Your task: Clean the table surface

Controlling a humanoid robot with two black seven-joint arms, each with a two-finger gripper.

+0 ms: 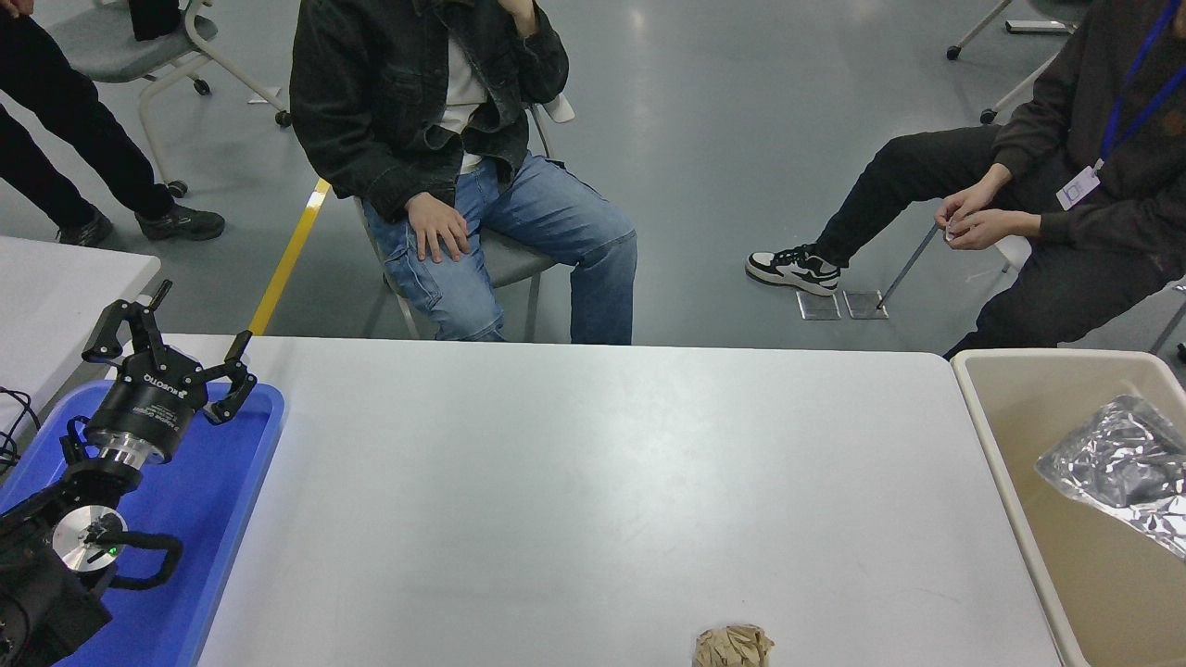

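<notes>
Stretching across most of the view, the table surface (574,482) is a wide white-grey top with rounded corners. The blue tray (222,519) lies on its left end, and I use this tray as the landmark. The left tool (171,347) hangs over the far part of the tray with its black fingers spread wide, holding nothing; its arm comes in from the lower left corner. The right tool is not visible in this view. Far to the right of the tray, at the near edge of the surface, sits a crumpled brown paper ball (734,647), partly cut by the picture's edge. Still farther right of the tray, just beside the end of the surface, stands a beige bin (1019,435), and a crumpled silver foil bag (1116,468) is inside it. Beyond the tray, on the far side of the surface, one person (435,139) sits on a chair, and another person (1066,204) sits at the right.
</notes>
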